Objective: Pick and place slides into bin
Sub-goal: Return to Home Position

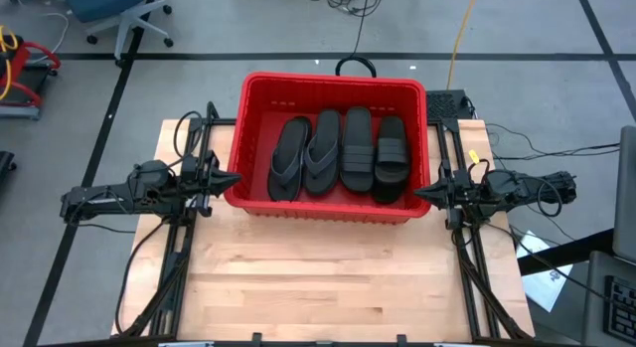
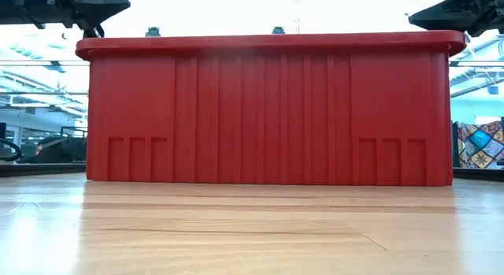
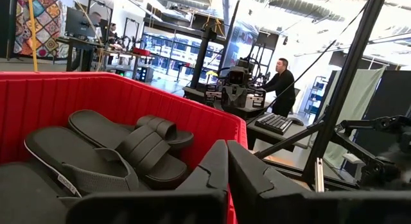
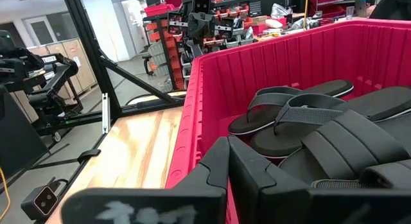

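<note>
From above: the bin [image 1: 333, 81] sits at the back middle of the table [image 1: 328, 277], long side running across. The slides [image 1: 338, 153] are all inside it. Four show on top, lined up side by side, and each one's long axis runs across the bin's short way, parallel to its end walls. The two nearer the bin's left end are the thong type and the two nearer its right end have the wide ribbed strap. Can't really call heel from toe here.

The left gripper [image 1: 227, 179] is just outside the bin's left end wall, with its arm stretched out flat and the tip aimed at the wall. The right gripper [image 1: 421, 193] mirrors it at the right end wall. Neither is carrying anything.

From table level the bin's ribbed long wall fills most of the shot. A dark arm tip hangs above each end of its rim. The slides are hidden behind the wall.

Left wrist: the two fingers are pressed together with nothing between them, right at the bin's rim. Past them, a thong slide lies nearest and the wide-strap ones farther in. Beyond the bin a person [image 3: 280, 83] stands at a desk.

Right wrist: same deal, fingers closed and empty at the rim, with wide-strap slides nearest and thong ones beyond.
</note>
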Motion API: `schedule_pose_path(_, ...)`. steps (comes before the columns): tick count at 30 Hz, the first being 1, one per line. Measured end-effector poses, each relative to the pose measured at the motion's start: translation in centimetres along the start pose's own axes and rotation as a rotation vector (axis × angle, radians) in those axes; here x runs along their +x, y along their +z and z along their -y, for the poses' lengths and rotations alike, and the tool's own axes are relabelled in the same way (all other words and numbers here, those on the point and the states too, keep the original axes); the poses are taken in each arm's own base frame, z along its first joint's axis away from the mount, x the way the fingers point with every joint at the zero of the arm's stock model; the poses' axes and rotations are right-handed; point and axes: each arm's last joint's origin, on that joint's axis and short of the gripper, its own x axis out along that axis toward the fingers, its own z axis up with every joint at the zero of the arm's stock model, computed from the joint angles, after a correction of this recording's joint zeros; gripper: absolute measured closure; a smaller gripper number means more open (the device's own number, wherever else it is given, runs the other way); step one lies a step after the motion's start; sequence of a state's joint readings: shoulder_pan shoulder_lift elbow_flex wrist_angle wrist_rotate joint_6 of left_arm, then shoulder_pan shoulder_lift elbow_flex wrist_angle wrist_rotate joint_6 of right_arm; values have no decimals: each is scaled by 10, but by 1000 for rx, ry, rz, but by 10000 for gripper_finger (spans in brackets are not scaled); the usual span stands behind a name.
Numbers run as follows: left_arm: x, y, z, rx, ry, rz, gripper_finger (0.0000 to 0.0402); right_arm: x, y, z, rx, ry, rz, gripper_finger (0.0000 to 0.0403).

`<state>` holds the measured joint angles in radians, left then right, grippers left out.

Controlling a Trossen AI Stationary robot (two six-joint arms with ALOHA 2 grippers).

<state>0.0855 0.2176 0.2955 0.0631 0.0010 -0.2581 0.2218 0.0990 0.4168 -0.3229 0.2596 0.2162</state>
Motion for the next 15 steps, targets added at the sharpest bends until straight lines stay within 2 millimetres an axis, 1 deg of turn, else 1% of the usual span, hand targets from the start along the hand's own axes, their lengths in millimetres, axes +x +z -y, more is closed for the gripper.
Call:
schedule_pose_path(3, 0, 0, 0, 0, 0, 0, 400, 0, 0, 0, 0, 0, 0, 403)
schedule_pose_path(11, 0, 0, 0, 0, 0, 0, 377, 0, 0, 0, 0, 0, 0, 403)
schedule_pose_path(15, 0, 0, 0, 0, 0, 0, 374, 0, 0, 0, 0, -1, 1, 403)
